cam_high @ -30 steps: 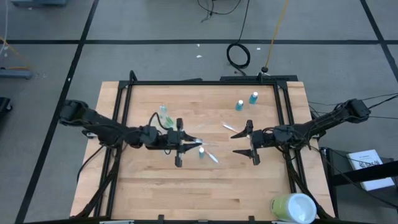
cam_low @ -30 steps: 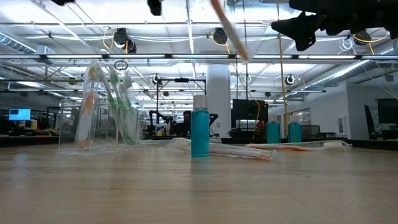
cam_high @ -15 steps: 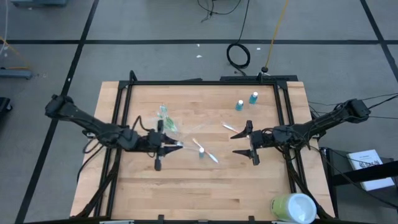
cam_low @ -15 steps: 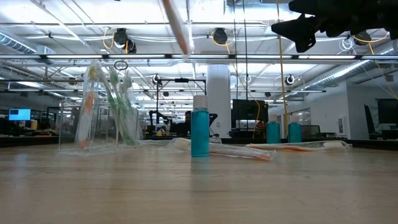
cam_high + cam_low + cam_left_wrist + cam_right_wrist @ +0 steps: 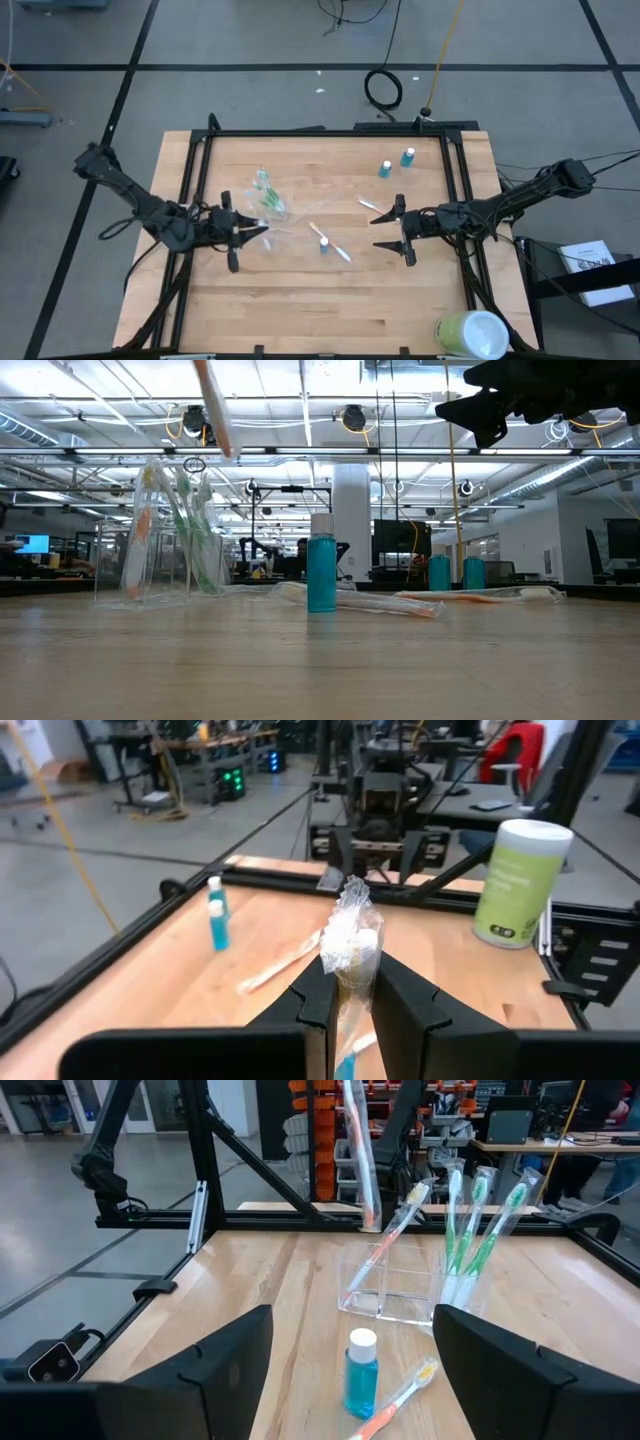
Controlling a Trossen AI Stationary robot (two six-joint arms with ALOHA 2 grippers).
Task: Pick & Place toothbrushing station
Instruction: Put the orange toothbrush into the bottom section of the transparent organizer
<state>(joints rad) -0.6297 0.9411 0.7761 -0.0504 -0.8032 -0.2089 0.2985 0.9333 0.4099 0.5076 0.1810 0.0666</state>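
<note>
Since the earlier frame the left gripper point(image 5: 238, 238) has drawn back toward the desk's left edge, its fingers clamped on a thin toothbrush in a clear crinkled wrapper point(image 5: 349, 942), held above the wooden desk point(image 5: 300, 310). The small clear plastic cup point(image 5: 400, 1292) holding white-and-green toothbrushes point(image 5: 470, 1240) stands left of the desk's middle, with one tiny blue white-capped tube point(image 5: 321, 573) near the middle and two more blue tubes point(image 5: 396, 163) toward the far right corner. The right gripper point(image 5: 405, 232) hangs right of the middle, fingers spread apart and holding nothing.

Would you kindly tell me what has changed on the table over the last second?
The left pincer, shut on a wrapped toothbrush, has drawn back toward the left edge, nearer the clear cup. The right pincer, open, and the blue tubes stayed put.
</note>
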